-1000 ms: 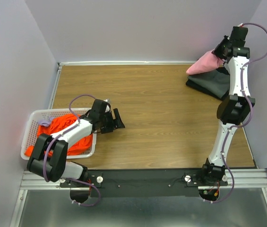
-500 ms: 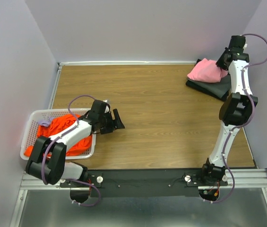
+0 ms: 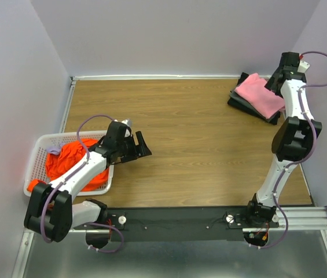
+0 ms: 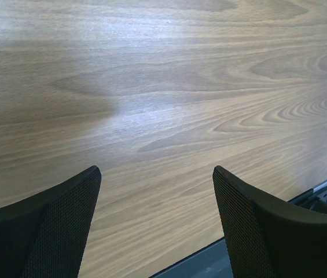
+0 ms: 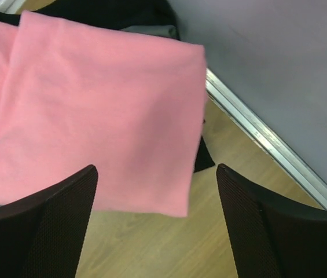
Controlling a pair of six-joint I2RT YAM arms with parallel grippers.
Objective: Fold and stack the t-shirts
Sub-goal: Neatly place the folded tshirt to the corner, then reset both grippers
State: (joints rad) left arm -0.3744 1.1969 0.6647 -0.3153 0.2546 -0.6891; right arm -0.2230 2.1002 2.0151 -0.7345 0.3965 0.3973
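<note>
The folded light pink cotton t-shirt lies flat on top of a folded dark grey and black pile of shirts at the far right corner of the brown wooden table; how many dark shirts are in that pile is hard to tell. The right gripper hangs just above the pink one, jaws spread wide and holding nothing. The left gripper is likewise spread and empty over bare wood, just beside the white slotted plastic basket that holds the crumpled bright orange t-shirt.
</note>
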